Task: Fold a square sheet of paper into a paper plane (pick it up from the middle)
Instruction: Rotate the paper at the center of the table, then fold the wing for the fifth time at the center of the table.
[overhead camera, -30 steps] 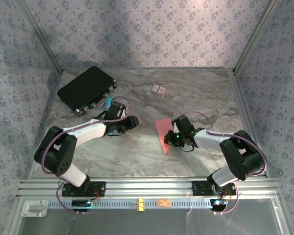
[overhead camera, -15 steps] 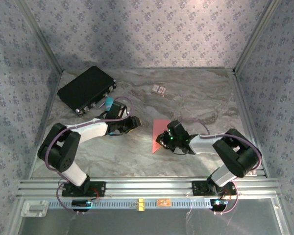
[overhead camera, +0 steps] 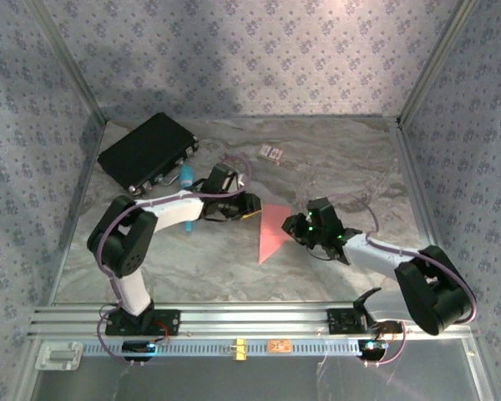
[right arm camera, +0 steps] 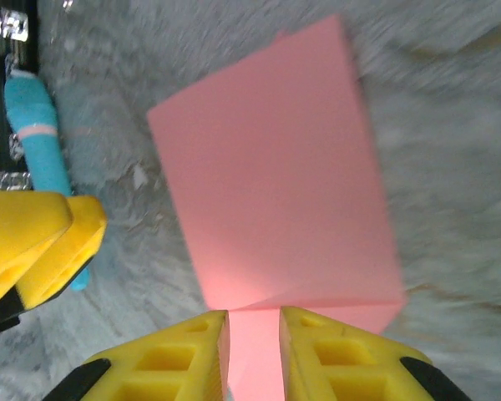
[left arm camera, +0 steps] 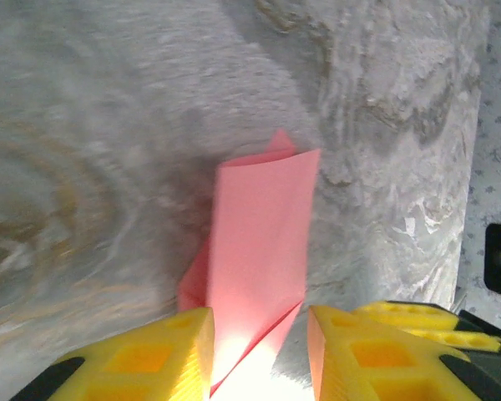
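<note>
The square sheet of paper (overhead camera: 273,230) lies flat near the middle of the table (overhead camera: 351,159), salmon-pink and already part folded. One layer overlaps another, and it tapers toward 7 o'clock in the top view. I judge it feather-light, limp and easily creased or torn. A pinch at a loose corner would only bend it, so I would take it at the middle, on a doubled, folded edge where it is stiffest.

My left gripper (overhead camera: 249,206) sits at the sheet's 10 o'clock; the jaws stand moderately apart, straddling the paper's near tip (left arm camera: 259,242) without pressing on it. My right gripper (overhead camera: 294,225) is at 3 o'clock with only a narrow slot between the jaws — pink shows through it (right arm camera: 275,184), but I see no pinch.

Farther out toward 10 o'clock lie the teal marker (overhead camera: 184,175) and the black case (overhead camera: 146,150). A small patterned card (overhead camera: 270,153) sits at 12 o'clock.
</note>
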Controlling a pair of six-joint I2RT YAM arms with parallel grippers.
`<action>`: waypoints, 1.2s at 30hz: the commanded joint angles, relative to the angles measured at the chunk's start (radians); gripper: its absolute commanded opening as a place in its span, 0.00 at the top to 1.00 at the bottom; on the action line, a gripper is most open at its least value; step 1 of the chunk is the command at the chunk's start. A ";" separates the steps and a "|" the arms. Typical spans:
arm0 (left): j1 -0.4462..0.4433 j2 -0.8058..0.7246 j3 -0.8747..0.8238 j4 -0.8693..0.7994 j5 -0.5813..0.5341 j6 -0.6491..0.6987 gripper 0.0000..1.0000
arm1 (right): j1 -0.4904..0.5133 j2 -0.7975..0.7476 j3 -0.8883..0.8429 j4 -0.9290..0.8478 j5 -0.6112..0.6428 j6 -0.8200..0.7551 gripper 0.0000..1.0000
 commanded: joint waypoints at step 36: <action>0.002 0.180 -0.056 0.042 0.049 0.008 0.68 | -0.071 0.136 0.054 -0.089 -0.140 -0.067 0.65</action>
